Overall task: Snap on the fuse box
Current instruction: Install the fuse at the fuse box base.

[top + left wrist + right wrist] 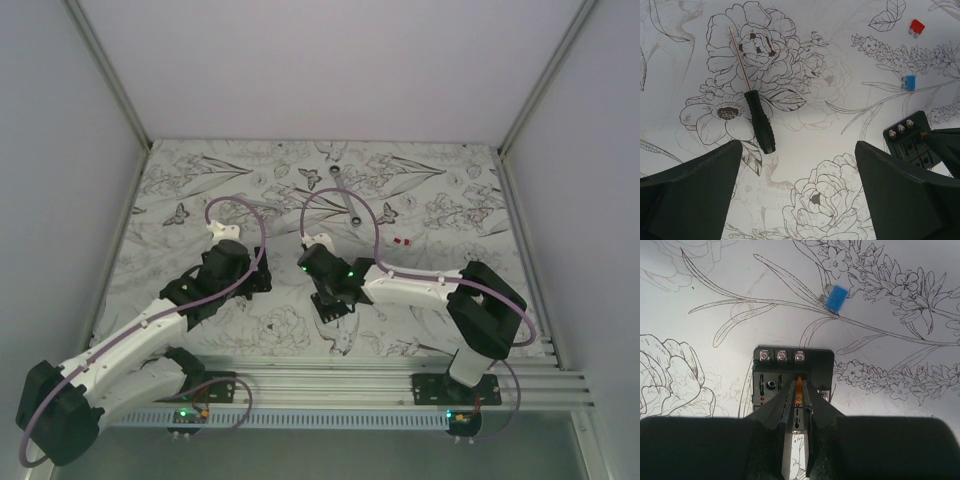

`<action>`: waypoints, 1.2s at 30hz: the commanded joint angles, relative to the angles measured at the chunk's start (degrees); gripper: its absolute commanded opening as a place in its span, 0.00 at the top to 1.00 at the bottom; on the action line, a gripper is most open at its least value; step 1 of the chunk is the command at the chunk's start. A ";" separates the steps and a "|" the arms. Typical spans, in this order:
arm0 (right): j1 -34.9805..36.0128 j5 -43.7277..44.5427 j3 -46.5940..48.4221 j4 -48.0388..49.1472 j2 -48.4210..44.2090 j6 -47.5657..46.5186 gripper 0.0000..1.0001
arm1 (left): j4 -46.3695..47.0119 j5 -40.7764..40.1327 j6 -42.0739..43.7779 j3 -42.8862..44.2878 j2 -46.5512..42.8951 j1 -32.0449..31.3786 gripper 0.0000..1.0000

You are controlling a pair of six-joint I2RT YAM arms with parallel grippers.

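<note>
Fuse box sits flat on the floral table cover, beneath the right gripper, whose fingers, nearly together, pinch an orange fuse over its slots. Left gripper stands fully apart, empty, near the screwdriver.

The fuse box is lying flat on the floral worktop, about mid-width and in its near half. It is a small, squarish black plastic block. It is showing its slotted face upward, with three silver screws lining the far edge and an orange fuse standing in a middle slot.
</note>
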 commanded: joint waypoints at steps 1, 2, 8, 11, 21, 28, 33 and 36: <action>-0.36 -0.24 2.18 -0.59 1.35 0.23 0.85 | -1.35 0.39 -0.26 -0.65 -0.63 0.48 0.00; -0.39 -0.25 2.17 -0.67 1.43 0.22 0.85 | -1.31 0.39 -0.26 -0.65 -0.63 0.43 0.00; -0.53 -0.76 2.64 -2.38 2.04 0.22 0.97 | -1.34 0.43 -0.25 -0.65 -0.71 0.48 0.00; -0.83 -2.12 3.17 -3.94 3.15 0.25 1.00 | -1.27 0.48 -0.17 -0.69 -0.80 0.48 0.00; -2.01 -4.93 2.05 -5.84 9.20 -0.80 1.00 | -1.32 0.15 -0.21 -0.99 -1.57 0.48 0.00; -3.46 -7.97 -6.62 -0.83 7.54 0.44 1.00 | -1.32 -0.07 -0.27 -1.17 -2.25 0.48 0.00; -5.41 -10.76 -11.64 3.58 5.00 0.49 1.00 | -1.28 -0.10 -0.22 -1.18 -2.31 0.43 0.00; -5.95 -10.20 -12.10 3.70 6.27 0.53 1.00 | -1.33 -0.16 -0.22 -1.26 -2.38 0.48 0.00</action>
